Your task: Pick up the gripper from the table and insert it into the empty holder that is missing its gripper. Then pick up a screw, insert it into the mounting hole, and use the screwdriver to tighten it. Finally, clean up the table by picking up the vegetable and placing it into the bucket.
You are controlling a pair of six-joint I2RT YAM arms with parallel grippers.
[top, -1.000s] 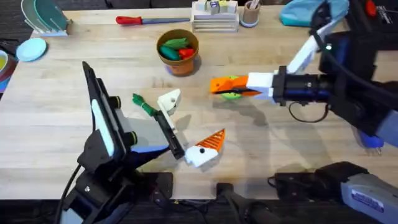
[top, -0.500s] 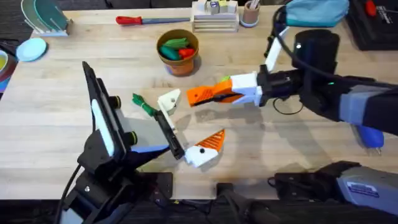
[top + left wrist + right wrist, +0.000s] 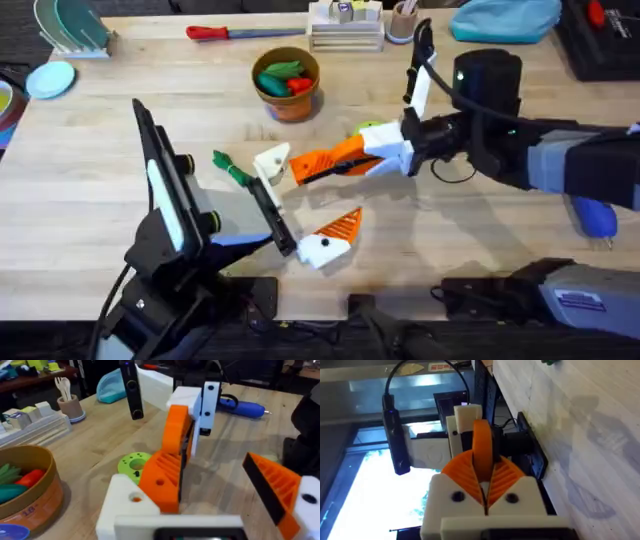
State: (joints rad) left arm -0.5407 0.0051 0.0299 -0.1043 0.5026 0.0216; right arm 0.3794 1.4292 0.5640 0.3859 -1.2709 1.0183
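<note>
The right gripper (image 3: 318, 167) has swung toward mid-tabletop, pads pinched tight on the gripper (image 3: 481, 455), beside the empty holder (image 3: 272, 160). Light, stiff, ribbed plastic; flat faces grip best.

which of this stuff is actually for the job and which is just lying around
For the job: orange wedge clamped in the right gripper, empty holder, blue power screwdriver, green vegetable, bucket.

Lying about: red screwdriver, green disc, blue pouch, cup.
</note>
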